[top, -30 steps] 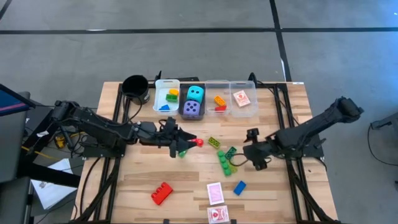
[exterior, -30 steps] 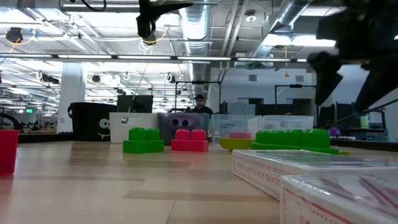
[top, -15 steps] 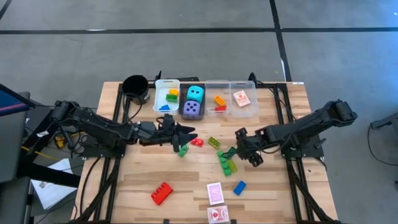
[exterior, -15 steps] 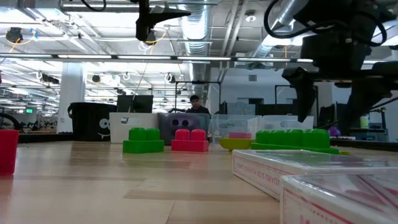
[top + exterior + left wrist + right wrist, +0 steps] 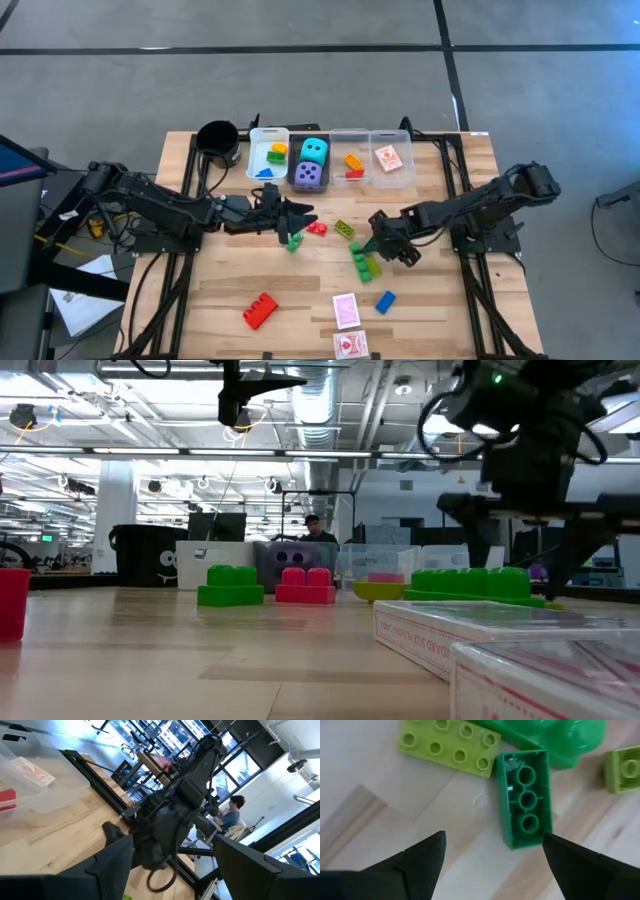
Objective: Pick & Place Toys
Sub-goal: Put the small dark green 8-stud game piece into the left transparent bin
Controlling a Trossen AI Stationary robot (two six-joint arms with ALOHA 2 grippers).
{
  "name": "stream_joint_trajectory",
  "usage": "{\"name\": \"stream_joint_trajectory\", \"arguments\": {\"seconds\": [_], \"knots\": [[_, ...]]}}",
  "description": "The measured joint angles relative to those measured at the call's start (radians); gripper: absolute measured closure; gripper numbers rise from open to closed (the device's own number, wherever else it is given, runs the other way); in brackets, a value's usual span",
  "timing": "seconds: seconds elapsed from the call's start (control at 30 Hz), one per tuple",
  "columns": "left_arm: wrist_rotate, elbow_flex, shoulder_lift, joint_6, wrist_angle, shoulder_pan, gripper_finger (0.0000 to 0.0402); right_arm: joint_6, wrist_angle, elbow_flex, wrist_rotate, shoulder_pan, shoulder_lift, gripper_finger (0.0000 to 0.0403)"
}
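Toys lying scattered over the wooden table (image 5: 220, 300) and sorted in part into the bins along its far edge. Cluster of green bricks (image 5: 362, 257) sitting near mid-table, just under the right gripper (image 5: 385, 243); dark green brick (image 5: 526, 799) lying hollow side up, between the spread fingers (image 5: 415, 862) and untouched, light green plate (image 5: 449, 747) just beside it. Right gripper hovering close above, fingers parted and holding nothing. Left gripper (image 5: 298, 220) hanging over a small green brick (image 5: 294, 242) and a red brick (image 5: 317, 228), fingers likewise apart and empty. Olive brick (image 5: 344, 228) resting near the red one. Bigger red brick (image 5: 260, 310), blue brick (image 5: 385, 301) and two red-white cards (image 5: 346, 310) lying toward the near edge. Cyan die (image 5: 315, 150) and purple die (image 5: 310, 174) sitting together in one bin (image 5: 291, 166); another card (image 5: 388, 157) lying in the end bin (image 5: 408, 170). Black cup (image 5: 217, 139) standing at the far left end of the row.
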Motion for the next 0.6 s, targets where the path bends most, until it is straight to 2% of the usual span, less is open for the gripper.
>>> {"name": "stream_joint_trajectory", "arguments": {"seconds": [0.17, 0.37, 0.6], "knots": [[-0.004, 0.000, 0.000, 0.000, 0.006, 0.000, 0.0133, -0.048, 0.002, 0.046, 0.048, -0.018, 0.092, 0.0076], [-0.007, 0.000, 0.000, 0.000, 0.005, 0.000, 0.0133, -0.061, 0.003, 0.125, 0.112, -0.059, 0.144, 0.0076], [-0.007, 0.001, 0.000, 0.000, -0.004, 0.000, 0.0133, -0.090, 0.007, 0.213, 0.100, -0.073, 0.151, 0.0076]]}}
